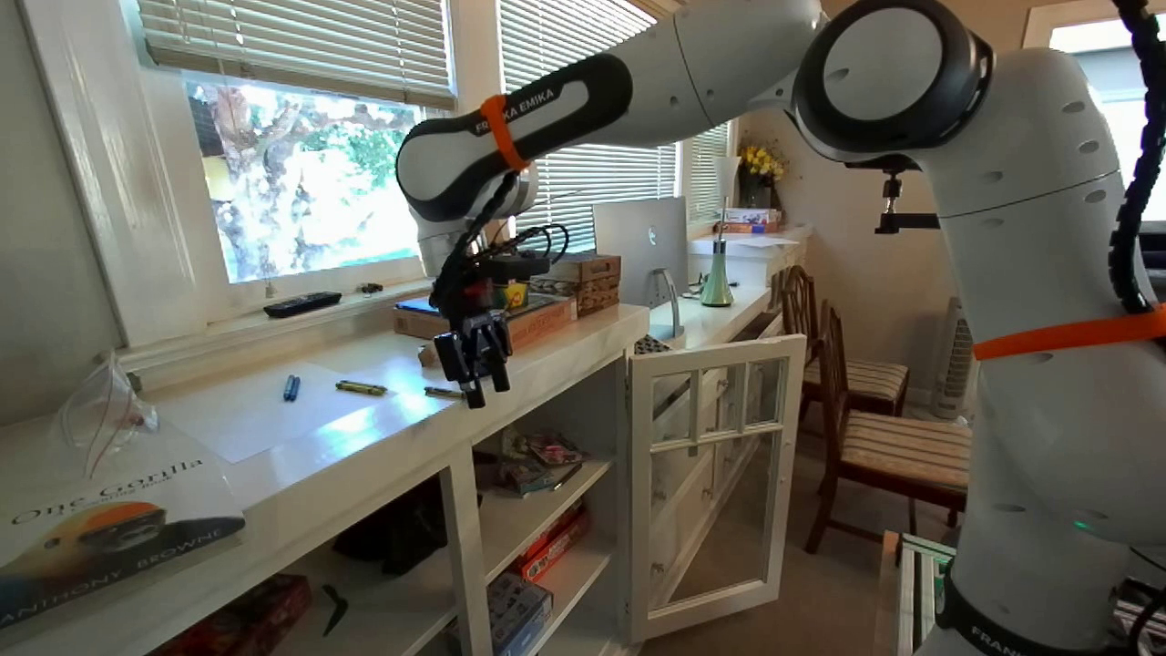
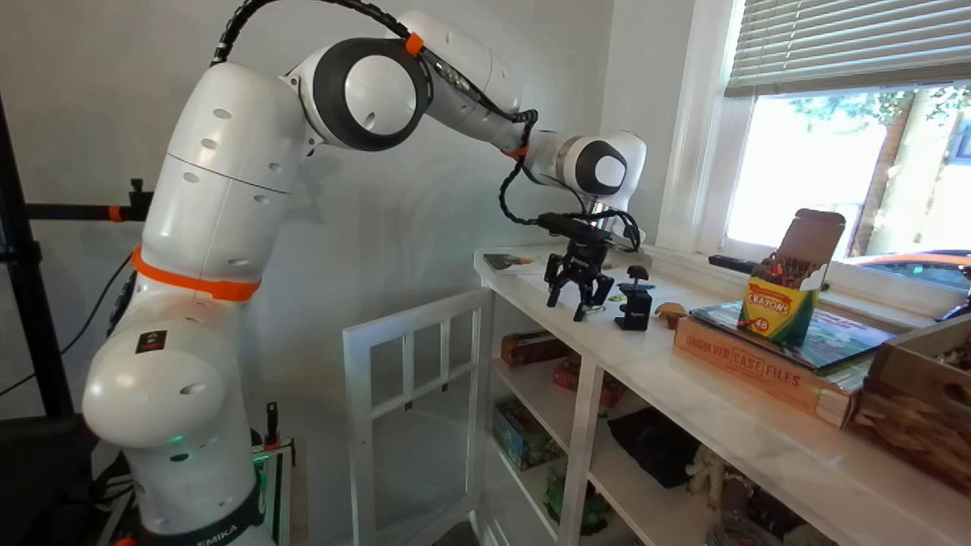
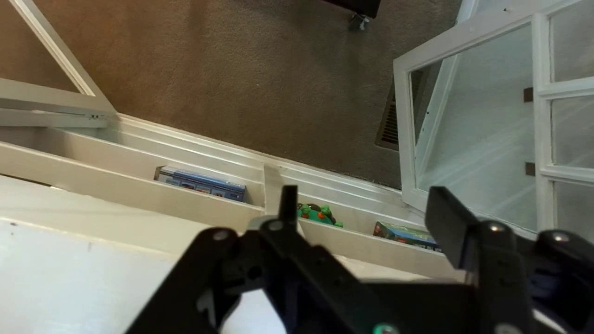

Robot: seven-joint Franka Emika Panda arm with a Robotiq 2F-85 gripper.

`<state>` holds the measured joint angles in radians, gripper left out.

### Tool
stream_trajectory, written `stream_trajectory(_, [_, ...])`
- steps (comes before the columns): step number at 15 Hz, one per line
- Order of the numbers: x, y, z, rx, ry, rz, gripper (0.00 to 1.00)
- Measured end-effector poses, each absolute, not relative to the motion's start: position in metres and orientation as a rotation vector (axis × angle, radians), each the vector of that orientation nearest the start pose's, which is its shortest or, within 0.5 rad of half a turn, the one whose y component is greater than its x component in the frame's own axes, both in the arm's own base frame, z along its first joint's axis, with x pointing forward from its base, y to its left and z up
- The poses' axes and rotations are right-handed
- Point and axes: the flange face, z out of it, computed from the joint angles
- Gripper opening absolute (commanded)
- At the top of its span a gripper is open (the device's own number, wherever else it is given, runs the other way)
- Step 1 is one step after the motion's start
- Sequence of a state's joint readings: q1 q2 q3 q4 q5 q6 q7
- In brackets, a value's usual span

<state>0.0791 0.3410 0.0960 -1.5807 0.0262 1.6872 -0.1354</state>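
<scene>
The gripper (image 3: 363, 204) hangs fingers-down by the front edge of the counter (image 2: 652, 353), its fingers (image 3: 288, 204) spread well apart with nothing between them; in the wrist view the gap looks past that edge onto the low shelves (image 3: 116, 183) and the carpet (image 3: 232, 93). In an exterior view the nearest stick (image 1: 442, 393), likely a crayon, lies just left of the fingers, close to the edge, with a yellow-green stick (image 1: 362, 388) farther left and a blue pair (image 1: 291, 388) beyond; whether the nearest one is touched cannot be told. In an exterior view a black knobbed object (image 2: 634, 303) stands just right of the gripper, and farther right lie a tan rounded piece (image 2: 670, 312) and a game box (image 2: 747, 364) below the crayon box (image 2: 774, 311). Good positioning here calls for bringing the fingers inward over the counter before any lowering, since they seem near enough to knock its edge. Slim sticks probably roll at a brush, so a slow, straight descent with the fingers set across a stick's narrow width should disturb them least. Leave room on the black object's side, and keep clear of the swung-out glass door (image 1: 720, 358), lower down on the right.
</scene>
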Motion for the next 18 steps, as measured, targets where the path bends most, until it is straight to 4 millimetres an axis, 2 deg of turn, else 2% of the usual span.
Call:
stream_trajectory(3, [0.6247,0.1061,0.4253,-3.037,-0.472,0.353,0.18])
stream_trajectory(4, [0.625,0.106,0.4254,-3.039,-0.474,0.35,0.47])
stream_trajectory(5, [0.6253,0.1058,0.4256,-3.041,-0.476,0.346,0.56])
stream_trajectory(6, [0.6256,0.1057,0.4257,-3.043,-0.477,0.343,0.56])
stream_trajectory(7, [0.6259,0.1056,0.4258,-3.044,-0.477,0.34,0.61])
stream_trajectory(10, [0.6266,0.1054,0.4261,-3.048,-0.48,0.332,0.85])
stream_trajectory(12, [0.6274,0.1053,0.4265,-3.05,-0.482,0.322,0.85])
stream_trajectory(13, [0.628,0.1054,0.4268,-3.052,-0.483,0.315,0.78])
stream_trajectory(14, [0.6286,0.1054,0.427,-3.053,-0.484,0.308,0.6])
stream_trajectory(15, [0.6291,0.1055,0.4273,-3.054,-0.485,0.301,0.58])
stream_trajectory(18, [0.631,0.1053,0.4272,-3.061,-0.49,0.281,0.33])
